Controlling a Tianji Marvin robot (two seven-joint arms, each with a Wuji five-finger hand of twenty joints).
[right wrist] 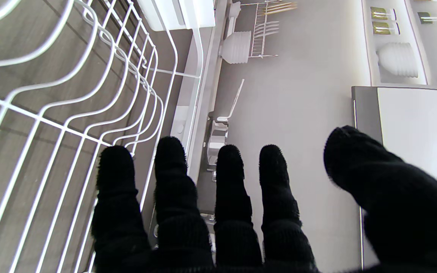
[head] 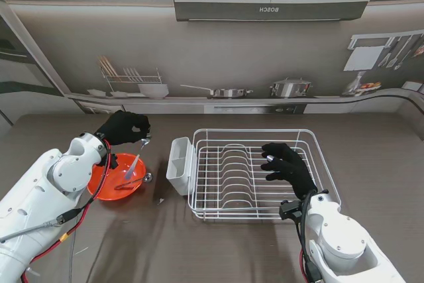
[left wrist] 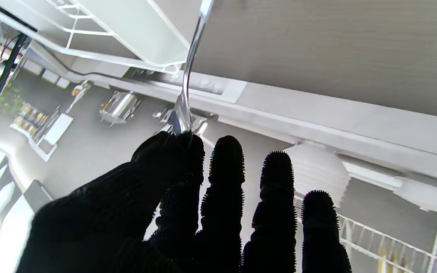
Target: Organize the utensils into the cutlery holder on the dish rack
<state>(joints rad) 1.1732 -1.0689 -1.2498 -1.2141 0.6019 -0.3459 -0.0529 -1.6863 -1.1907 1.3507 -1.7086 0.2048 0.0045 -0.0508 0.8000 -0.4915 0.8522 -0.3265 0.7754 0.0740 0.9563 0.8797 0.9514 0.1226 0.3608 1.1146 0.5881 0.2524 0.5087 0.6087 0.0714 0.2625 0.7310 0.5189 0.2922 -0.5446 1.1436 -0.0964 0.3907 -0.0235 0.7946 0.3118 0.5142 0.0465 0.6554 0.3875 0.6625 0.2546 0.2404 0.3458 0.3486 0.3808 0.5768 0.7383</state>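
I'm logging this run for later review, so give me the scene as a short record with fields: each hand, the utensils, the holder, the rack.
left hand: shut on a utensil, raised over the orange bowl
held utensil: metal, pinched at one end by thumb and forefinger, hanging down toward the bowl; type unclear
orange bowl: on the table left of the rack, another metal utensil lying in it
cutlery holder: white, on the rack's left side; contents not visible
dish rack: white wire, no dishes
right hand: open, fingers spread over the rack

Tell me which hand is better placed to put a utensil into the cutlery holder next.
Left. The left hand already pinches a utensil over the orange bowl, beside the cutlery holder; the right hand hovers open over the dish rack.
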